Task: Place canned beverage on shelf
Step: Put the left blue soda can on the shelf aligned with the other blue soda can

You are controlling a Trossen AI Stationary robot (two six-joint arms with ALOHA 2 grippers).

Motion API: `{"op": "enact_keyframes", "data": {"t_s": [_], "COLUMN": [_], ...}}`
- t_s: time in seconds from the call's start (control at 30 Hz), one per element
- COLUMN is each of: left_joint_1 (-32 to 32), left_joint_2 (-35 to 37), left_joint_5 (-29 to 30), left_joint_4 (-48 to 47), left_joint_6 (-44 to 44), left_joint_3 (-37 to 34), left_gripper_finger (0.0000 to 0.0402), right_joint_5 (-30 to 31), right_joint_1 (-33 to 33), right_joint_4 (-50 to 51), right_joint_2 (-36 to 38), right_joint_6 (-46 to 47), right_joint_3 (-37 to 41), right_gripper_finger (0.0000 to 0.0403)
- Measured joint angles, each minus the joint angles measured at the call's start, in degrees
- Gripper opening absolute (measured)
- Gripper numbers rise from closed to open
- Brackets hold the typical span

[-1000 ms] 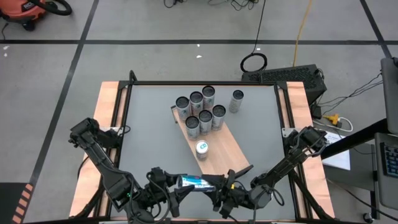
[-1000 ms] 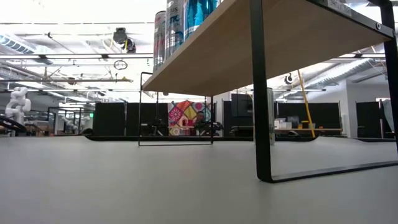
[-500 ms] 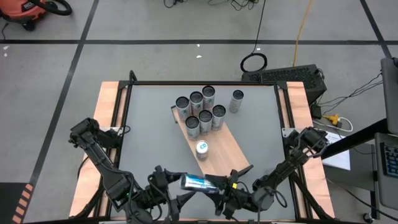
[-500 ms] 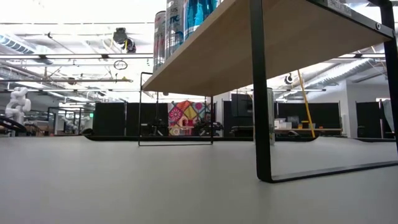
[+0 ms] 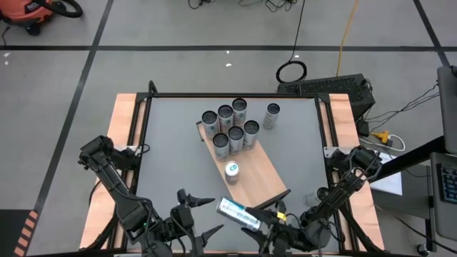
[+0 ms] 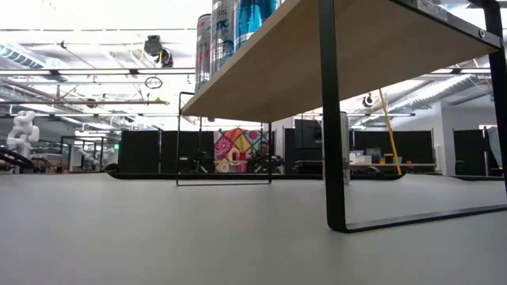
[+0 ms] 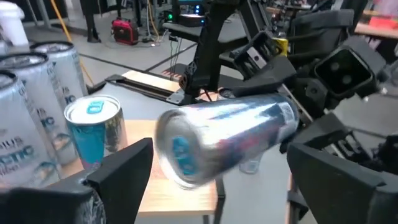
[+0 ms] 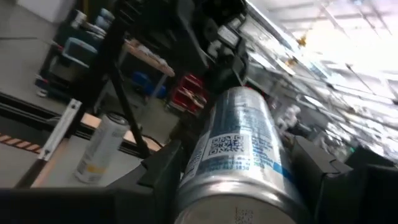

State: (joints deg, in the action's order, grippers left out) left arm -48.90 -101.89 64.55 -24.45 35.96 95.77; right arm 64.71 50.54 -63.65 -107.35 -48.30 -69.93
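Grey and matte, the table (image 5: 171, 150) filled the middle of the high view, edged on its left and right by pale wooden strips and standing on a grey concrete floor crossed by dark tape lines. From the low view the room beyond was a wide workshop with ceiling pipes, dark partitions and a bright patterned panel far off.

The shelf (image 5: 250, 171) — a light-brown wood-grain board on thin black legs — ran at a slant from the table's far middle toward the near right. On its far end stood six cans in a cluster (image 5: 230, 126), their tops dark from above, and a seventh can with a teal-and-white top (image 5: 231, 170) stood alone nearer the middle of the board. One more can stood off the shelf on the bare table (image 5: 271, 116), just to the right of the cluster.

A ninth can, the canned beverage (image 5: 238, 213), lay on its side in the air at the near edge of the table, beyond the shelf's near end. The right hand (image 5: 275, 216) gripped it by one end, fingers closed around its silver, blue-printed body. The left hand (image 5: 203, 218) sat just to the left of it with its fingers (image 7: 121, 171) spread wide, clear of the can and holding nothing.

Two dark arms in all, both at the near edge.
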Motion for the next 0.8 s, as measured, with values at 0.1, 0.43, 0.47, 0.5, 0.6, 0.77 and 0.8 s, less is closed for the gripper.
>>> {"op": "enact_keyframes", "data": {"t_s": [0.1,0.43,0.47,0.5,0.6,0.77,0.8], "left_joint_1": [0.02,-1.23,-1.46,-1.55,-2.06,-2.30,-2.30], "left_joint_2": [0.00,0.00,-0.01,-0.19,-0.72,-1.82,-2.40], "left_joint_5": [-0.01,1.08,1.09,1.11,1.20,1.73,1.71], "left_joint_4": [-0.01,-0.10,-0.09,-0.04,-0.25,-0.02,-0.13], "left_joint_6": [-1.91,-4.81,-4.63,-4.14,-3.49,-4.12,-4.84], "left_joint_3": [0.00,-0.04,-0.04,-0.04,-0.11,-0.04,-0.05], "left_gripper_finger": [0.0371,0.0371,0.0371,0.0371,0.0371,0.0371,0.0371], "right_joint_5": [3.16,6.93,8.53,9.65,11.06,10.05,10.00], "right_joint_1": [-0.02,-0.04,-0.06,-0.18,-0.35,-0.26,-0.26], "right_joint_4": [0.00,-1.49,-1.07,-0.02,1.73,-0.39,-1.24], "right_joint_2": [0.03,0.07,0.07,0.07,0.07,0.10,0.26], "right_joint_6": [0.05,-1.82,-2.04,-2.07,-1.46,-3.45,-4.34], "right_joint_3": [0.00,-0.02,-0.02,-0.02,-0.02,-0.02,-0.02], "right_gripper_finger": [0.0181,0.0177,0.0177,0.0177,0.0177,0.0177,0.0177]}}
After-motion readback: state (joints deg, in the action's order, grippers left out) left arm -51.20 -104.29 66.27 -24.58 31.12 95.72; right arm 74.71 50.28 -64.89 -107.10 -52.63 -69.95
